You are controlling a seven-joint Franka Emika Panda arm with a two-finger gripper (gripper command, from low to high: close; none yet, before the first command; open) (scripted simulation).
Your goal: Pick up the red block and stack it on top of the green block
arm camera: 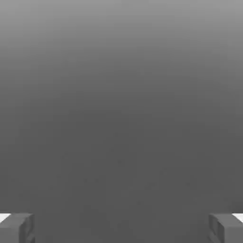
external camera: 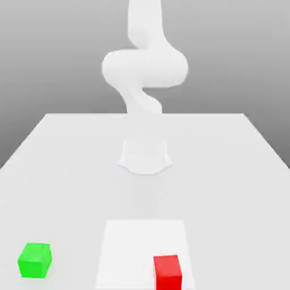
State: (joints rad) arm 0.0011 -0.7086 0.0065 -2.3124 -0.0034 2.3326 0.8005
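End effector: fingers wide apart, nothing between them. Red block sits on the white patch of the desk, in front of the arm's base; direction from end effector to block cannot be told. Green block lies well apart, toward the exterior view's left.

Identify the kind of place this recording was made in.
Likely a simulated robotics test scene: a plain white table, a white arm standing on it, and flat-coloured red and green cubes against a featureless grey backdrop.
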